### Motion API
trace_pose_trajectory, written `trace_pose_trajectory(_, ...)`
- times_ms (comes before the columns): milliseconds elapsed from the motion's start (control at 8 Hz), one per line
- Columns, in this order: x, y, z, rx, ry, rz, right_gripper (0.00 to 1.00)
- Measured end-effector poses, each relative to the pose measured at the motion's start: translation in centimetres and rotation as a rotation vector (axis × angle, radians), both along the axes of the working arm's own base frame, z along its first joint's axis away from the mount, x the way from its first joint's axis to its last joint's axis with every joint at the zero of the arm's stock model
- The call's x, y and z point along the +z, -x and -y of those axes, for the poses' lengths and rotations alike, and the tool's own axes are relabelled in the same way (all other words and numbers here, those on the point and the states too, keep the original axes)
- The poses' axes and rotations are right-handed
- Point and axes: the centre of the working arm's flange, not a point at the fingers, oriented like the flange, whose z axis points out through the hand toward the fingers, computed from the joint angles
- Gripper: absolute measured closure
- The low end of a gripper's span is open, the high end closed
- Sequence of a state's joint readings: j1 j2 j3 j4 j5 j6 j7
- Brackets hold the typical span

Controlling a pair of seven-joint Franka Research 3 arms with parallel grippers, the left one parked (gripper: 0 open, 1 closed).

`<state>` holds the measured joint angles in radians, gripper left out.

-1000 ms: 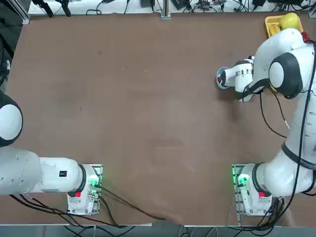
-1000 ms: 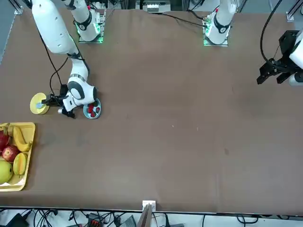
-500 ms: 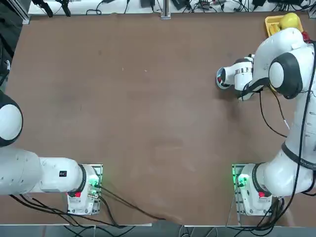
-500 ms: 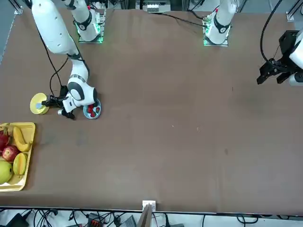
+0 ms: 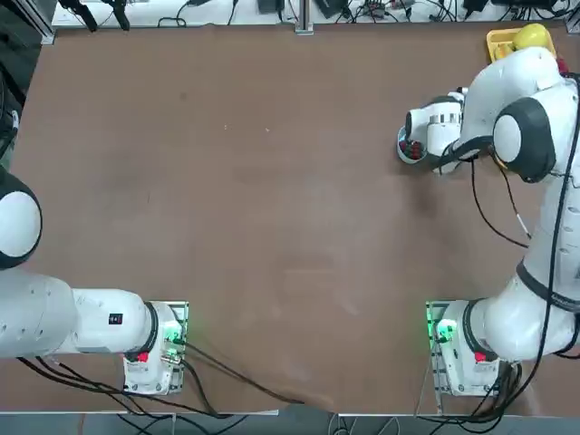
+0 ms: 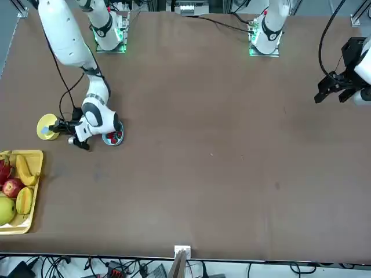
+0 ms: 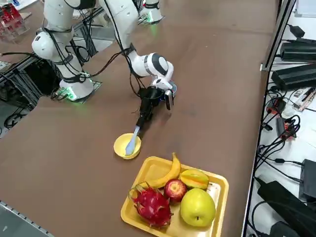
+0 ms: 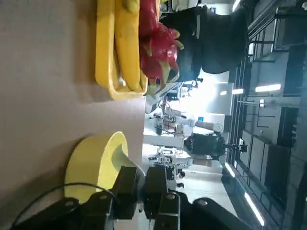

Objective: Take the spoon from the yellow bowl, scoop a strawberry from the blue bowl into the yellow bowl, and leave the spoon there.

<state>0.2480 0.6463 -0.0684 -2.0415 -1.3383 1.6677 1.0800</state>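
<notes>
One yellow bowl [image 7: 121, 148] contains a spoon [image 7: 131, 143] pinched by the closed right end effector [image 8: 142, 173].

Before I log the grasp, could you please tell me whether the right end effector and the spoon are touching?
Touching: the right wrist view shows the spoon's handle clamped between the two fingertips of the right end effector.

1. Yellow is shown by the small bowl [image 7: 120, 146] and the fruit tray [image 7: 224, 193].
2. Pale blue is shown by the spoon [image 7: 131, 144].
3. The dragon fruit [image 7: 152, 206] is coloured magenta.
4. Brown is shown by the bench [image 7: 74, 163].
</notes>
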Motion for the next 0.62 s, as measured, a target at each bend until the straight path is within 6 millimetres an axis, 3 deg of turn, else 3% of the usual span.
trace_pose_trajectory(250,5.0,-2.7,-2.8,-0.046,-0.056,-0.022,0.89)
trace_pose_trajectory(625,14.0,-5.5,-8.9,-0.129,-0.197,-0.017,0.89)
